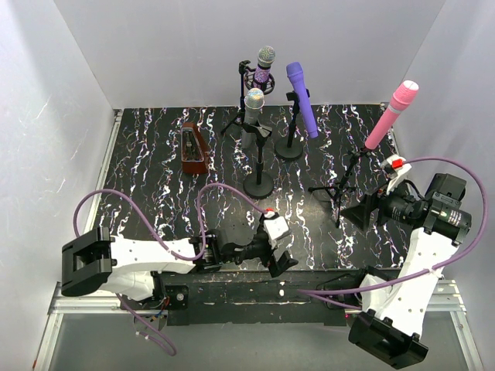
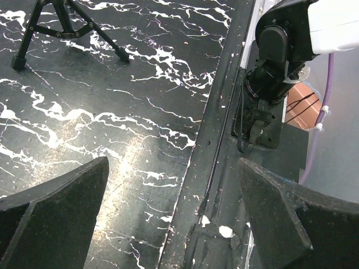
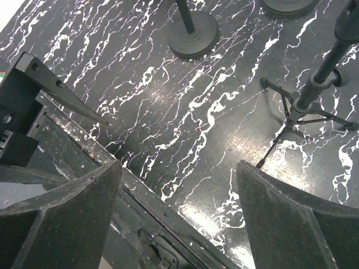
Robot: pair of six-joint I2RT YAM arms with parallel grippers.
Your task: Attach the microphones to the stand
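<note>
Three of the four microphones sit in stands at the back of the marbled mat (image 1: 155, 185). The glittery purple one (image 1: 265, 66) is rearmost. The silver-grey one (image 1: 252, 108) stands on the mat behind an empty round-base stand (image 1: 258, 184). The violet one (image 1: 302, 99) is on another round-base stand (image 1: 289, 147). The pink one (image 1: 391, 114) leans in a tripod stand (image 1: 340, 189). My left gripper (image 1: 288, 246) is open and empty over the mat's front edge; its wrist view (image 2: 174, 218) shows mat and rail between the fingers. My right gripper (image 1: 352, 215) is open and empty beside the tripod, also shown in its wrist view (image 3: 176, 213).
A dark red wedge-shaped box (image 1: 193, 148) stands at the back left of the mat. A black rail (image 1: 309, 290) runs along the near edge. The tripod's legs (image 3: 305, 109) and a round base (image 3: 193, 33) lie ahead of my right gripper. White walls enclose three sides.
</note>
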